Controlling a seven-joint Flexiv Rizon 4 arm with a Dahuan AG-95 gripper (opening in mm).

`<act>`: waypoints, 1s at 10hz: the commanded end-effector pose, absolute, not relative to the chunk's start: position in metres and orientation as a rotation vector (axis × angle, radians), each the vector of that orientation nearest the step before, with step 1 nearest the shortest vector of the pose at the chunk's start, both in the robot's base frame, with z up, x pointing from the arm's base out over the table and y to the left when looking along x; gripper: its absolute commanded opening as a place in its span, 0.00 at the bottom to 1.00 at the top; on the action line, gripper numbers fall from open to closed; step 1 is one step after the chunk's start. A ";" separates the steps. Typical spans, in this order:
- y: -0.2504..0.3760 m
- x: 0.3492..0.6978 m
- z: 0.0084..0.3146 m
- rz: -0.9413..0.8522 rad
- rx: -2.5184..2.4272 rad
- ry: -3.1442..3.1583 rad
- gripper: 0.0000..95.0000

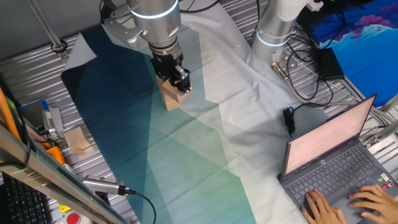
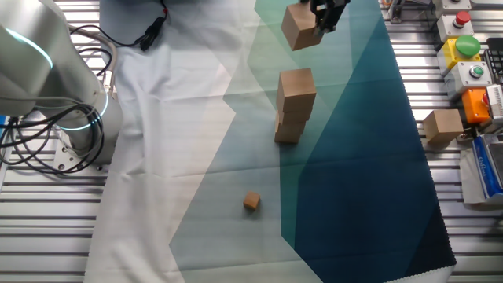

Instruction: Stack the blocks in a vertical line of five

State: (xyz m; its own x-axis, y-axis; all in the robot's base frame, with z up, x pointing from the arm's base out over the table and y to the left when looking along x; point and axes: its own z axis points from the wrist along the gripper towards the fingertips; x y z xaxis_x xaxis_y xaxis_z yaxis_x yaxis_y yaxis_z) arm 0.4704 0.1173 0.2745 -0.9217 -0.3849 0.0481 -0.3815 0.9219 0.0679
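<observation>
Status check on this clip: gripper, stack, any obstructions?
Gripper shut on a block, held above the stack. Stack of about three, slightly staggered. One block sits off the cloth. Small cube lies clear of the stack.

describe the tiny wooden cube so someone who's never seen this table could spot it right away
Start at the teal and white cloth covering the table, and find the stack of tan blocks near its middle in the other fixed view. Move from the stack toward the near edge of that view to the tiny cube lying alone on the cloth. It is far smaller and more orange-brown than the blocks.
</observation>
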 end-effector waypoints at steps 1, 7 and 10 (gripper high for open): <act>0.117 0.471 0.275 -0.002 0.430 -3.039 0.00; 0.097 0.461 0.288 0.003 0.369 -3.048 0.00; 0.072 0.454 0.295 -0.002 0.390 -3.045 0.00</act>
State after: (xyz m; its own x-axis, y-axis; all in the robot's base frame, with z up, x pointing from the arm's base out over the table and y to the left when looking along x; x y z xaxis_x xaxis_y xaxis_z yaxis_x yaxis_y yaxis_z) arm 0.4518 0.0692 0.2949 -0.9647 -0.2548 0.0661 -0.2547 0.9670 0.0097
